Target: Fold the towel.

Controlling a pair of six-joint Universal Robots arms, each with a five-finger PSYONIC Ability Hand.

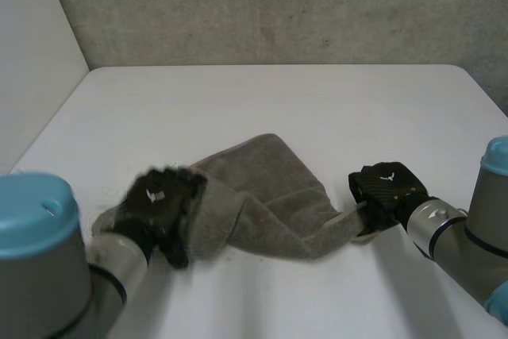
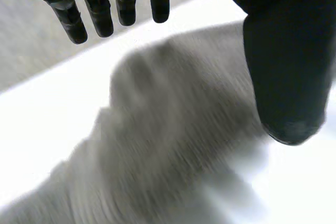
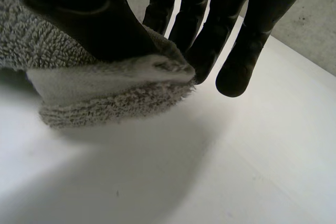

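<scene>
Both hands are at the grey towel [image 1: 262, 196], bunched on the white desk [image 1: 278, 93]: the right hand [image 1: 386, 186] pinches its right corner between thumb and fingers [image 3: 194, 24], while the left hand [image 1: 163, 200], fingers straight and holding nothing, is over its left end. No neat fold looks made yet

The head view looks down from behind across the table [image 1: 262, 101]. Wrist views look closely along the left hand [image 2: 283, 51] and right hand [image 3: 79, 19]; all share the towel [image 1: 270, 188].
</scene>
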